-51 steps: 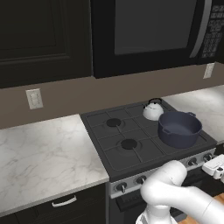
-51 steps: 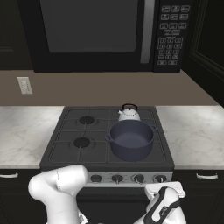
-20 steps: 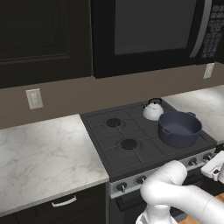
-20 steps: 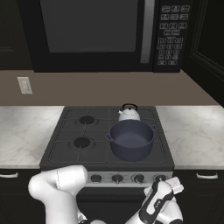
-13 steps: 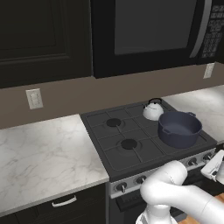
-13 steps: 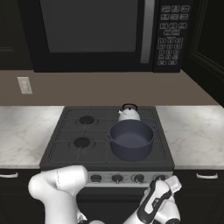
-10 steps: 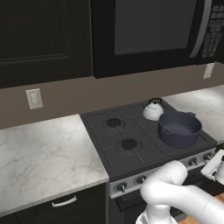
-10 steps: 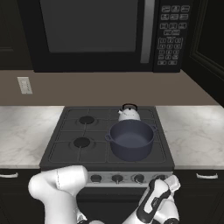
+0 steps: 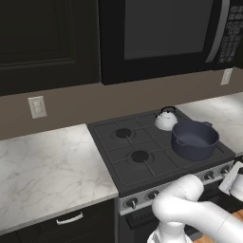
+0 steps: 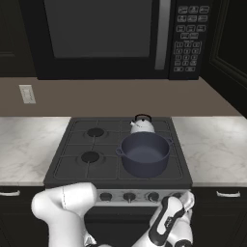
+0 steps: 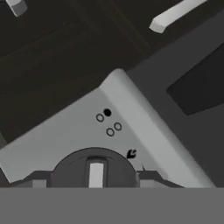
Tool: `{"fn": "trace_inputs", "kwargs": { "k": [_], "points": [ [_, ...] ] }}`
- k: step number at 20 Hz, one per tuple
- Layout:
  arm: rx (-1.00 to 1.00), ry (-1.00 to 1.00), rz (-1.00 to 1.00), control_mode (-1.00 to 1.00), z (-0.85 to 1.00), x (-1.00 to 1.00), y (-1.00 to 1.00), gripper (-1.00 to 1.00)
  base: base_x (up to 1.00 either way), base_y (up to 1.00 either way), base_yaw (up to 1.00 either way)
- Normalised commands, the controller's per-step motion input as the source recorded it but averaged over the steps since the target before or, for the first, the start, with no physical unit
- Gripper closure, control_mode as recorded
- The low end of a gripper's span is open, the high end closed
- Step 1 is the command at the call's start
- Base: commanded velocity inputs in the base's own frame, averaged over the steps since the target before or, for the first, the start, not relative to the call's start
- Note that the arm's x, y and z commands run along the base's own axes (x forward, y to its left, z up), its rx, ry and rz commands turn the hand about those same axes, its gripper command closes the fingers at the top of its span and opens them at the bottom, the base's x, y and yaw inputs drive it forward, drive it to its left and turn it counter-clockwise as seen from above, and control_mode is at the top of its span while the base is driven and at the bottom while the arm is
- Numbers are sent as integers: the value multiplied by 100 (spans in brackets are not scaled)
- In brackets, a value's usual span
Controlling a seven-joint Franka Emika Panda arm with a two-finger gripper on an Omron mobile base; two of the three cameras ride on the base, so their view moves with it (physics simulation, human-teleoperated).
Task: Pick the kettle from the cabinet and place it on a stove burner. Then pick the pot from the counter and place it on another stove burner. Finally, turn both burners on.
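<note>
The small white kettle (image 9: 166,119) (image 10: 142,125) stands on the rear right burner of the black stove. The dark blue-grey pot (image 9: 194,140) (image 10: 144,154) sits on the front right burner, just in front of it. Two left burners (image 9: 123,133) (image 10: 90,156) are bare. My gripper (image 9: 236,176) (image 10: 186,198) (image 11: 94,180) is low at the stove's front panel, at its right end. In the hand view its jaws stand on either side of a round dark knob (image 11: 94,168) with a pale bar, closed against it.
Marbled counter (image 9: 42,166) (image 10: 212,144) runs on both sides of the stove. A black microwave (image 10: 116,34) hangs above it, with dark wall cabinets (image 9: 42,42) beside. More dark knobs (image 10: 129,196) line the front panel. A pale drawer handle (image 11: 175,15) lies beyond the knob.
My hand has rolled slightly at the right end of the knob row. Kettle and pot have not moved.
</note>
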Motion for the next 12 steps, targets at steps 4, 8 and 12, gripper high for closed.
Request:
{"fn": "trace_inputs", "kwargs": {
  "k": [4, 8, 12],
  "points": [
    [-25, 0, 0, -100, 3, -6, 0, 100, 0, 0, 0],
    [-24, 0, 0, -100, 1, -7, 0, 100, 0, 0, 0],
    [-22, 0, 0, -100, 0, -5, 0, 100, 0, 0, 0]
  ]
}}
